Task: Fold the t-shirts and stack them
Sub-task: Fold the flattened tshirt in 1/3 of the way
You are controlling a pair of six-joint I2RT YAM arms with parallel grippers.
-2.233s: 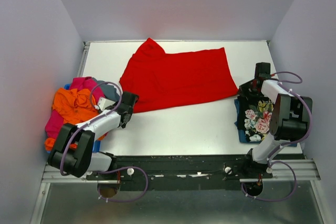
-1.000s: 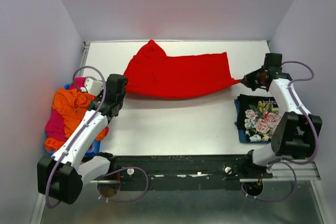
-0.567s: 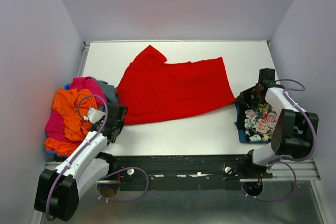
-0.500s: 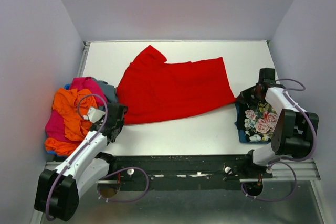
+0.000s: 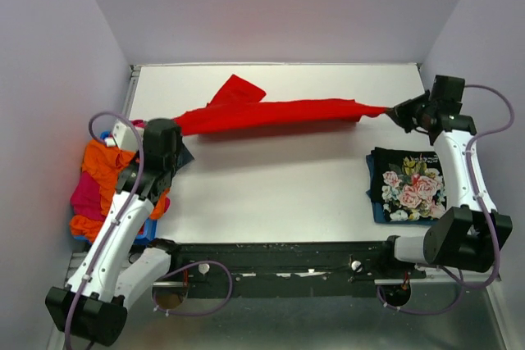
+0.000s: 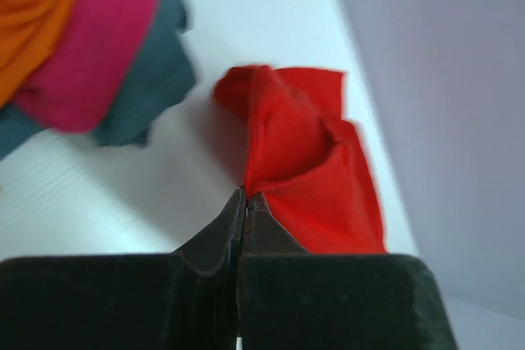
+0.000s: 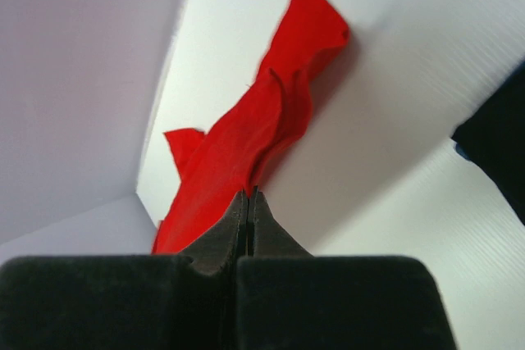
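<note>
The red t-shirt (image 5: pixel 271 112) hangs stretched in a narrow band above the table between my two grippers. My left gripper (image 5: pixel 170 130) is shut on its left end, as the left wrist view (image 6: pixel 244 197) shows with red cloth (image 6: pixel 312 170) beyond the tips. My right gripper (image 5: pixel 395 111) is shut on its right end; the right wrist view (image 7: pixel 248 196) shows the red shirt (image 7: pixel 254 129) trailing away. A folded black floral t-shirt (image 5: pixel 404 184) lies at the right on a blue one (image 5: pixel 377 212).
A heap of orange (image 5: pixel 102 165), magenta-pink (image 5: pixel 84 194) and teal-grey tees lies at the left table edge; it also shows in the left wrist view (image 6: pixel 98 47). Grey walls enclose the white table (image 5: pixel 271 194).
Both grippers have lifted and pulled apart, raising the red shirt off the table from a flat spread into a taut band. The left arm moved up and back; the right moved up.
</note>
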